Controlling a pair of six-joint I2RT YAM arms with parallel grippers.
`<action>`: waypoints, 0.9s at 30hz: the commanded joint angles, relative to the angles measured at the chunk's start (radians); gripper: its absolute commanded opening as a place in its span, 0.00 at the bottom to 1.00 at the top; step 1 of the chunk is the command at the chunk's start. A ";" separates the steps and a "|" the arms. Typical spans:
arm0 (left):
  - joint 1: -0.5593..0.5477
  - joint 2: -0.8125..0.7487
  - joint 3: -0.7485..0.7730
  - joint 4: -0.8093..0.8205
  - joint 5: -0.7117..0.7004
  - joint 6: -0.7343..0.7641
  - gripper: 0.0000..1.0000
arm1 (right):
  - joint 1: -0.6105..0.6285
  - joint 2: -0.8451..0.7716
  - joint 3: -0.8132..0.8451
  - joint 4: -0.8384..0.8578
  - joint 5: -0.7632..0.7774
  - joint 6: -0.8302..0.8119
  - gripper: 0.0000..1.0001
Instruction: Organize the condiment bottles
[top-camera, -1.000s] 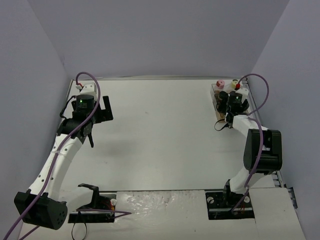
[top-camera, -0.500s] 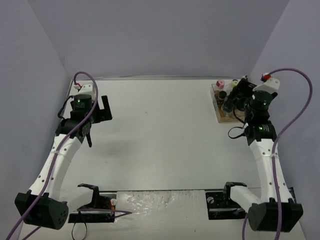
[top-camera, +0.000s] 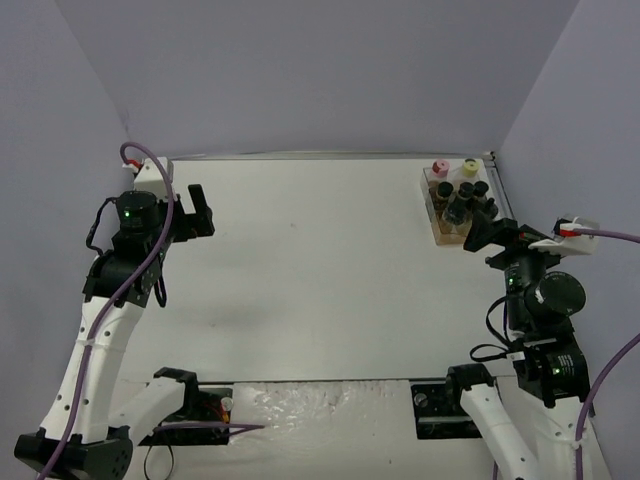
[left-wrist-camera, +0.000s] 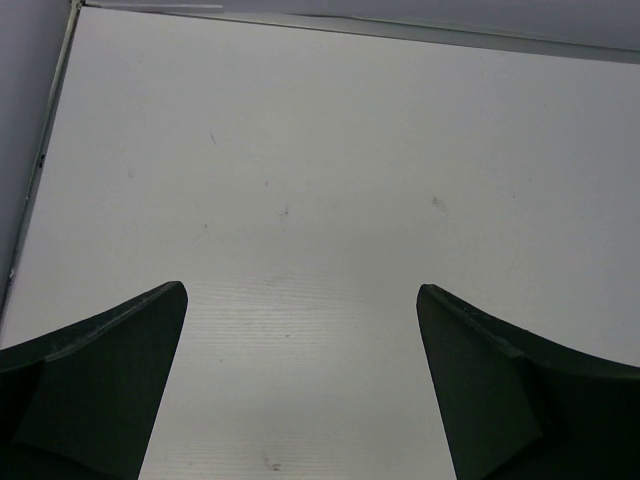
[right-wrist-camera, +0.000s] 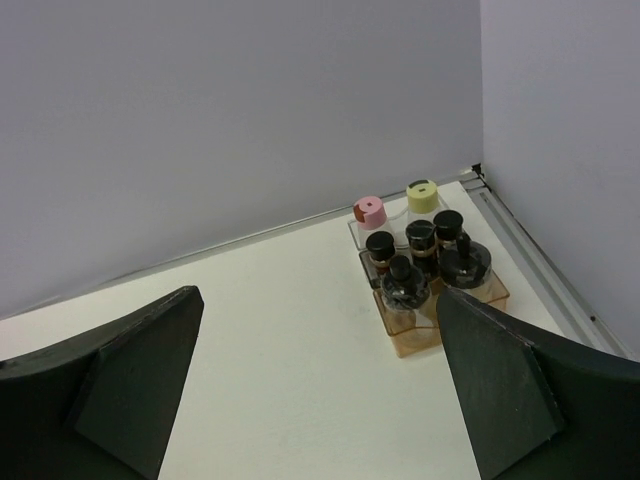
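The condiment bottles (top-camera: 458, 195) stand packed together in a clear tray with an amber base (top-camera: 447, 236) at the table's far right corner. One has a pink cap (right-wrist-camera: 370, 210), one a pale yellow cap (right-wrist-camera: 422, 193), and several have black caps (right-wrist-camera: 403, 275). My right gripper (top-camera: 490, 232) hovers just on the near side of the tray, open and empty; in its wrist view (right-wrist-camera: 318, 293) the bottles sit ahead and to the right, apart from the fingers. My left gripper (top-camera: 200, 213) hangs open over bare table at the far left, with nothing between its fingers (left-wrist-camera: 301, 288).
Lilac walls close in the table on three sides. A metal rail (right-wrist-camera: 540, 270) runs along the right edge beside the tray. The left table edge (left-wrist-camera: 40, 150) lies close to the left gripper. Purple cables loop off both arms.
The right gripper opened and drew back from over the tray toward the near right, leaving the bottles in it. The left arm shifted slightly left and back, still open.
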 joint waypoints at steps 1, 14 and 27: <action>0.003 -0.031 0.015 0.060 0.009 0.008 0.97 | 0.005 -0.048 -0.018 -0.066 -0.040 -0.082 1.00; -0.044 -0.195 -0.246 0.196 -0.068 0.024 0.97 | 0.005 -0.234 -0.152 -0.112 -0.062 -0.111 1.00; -0.043 -0.167 -0.280 0.272 -0.055 0.017 0.97 | 0.005 -0.268 -0.179 -0.098 -0.019 -0.090 1.00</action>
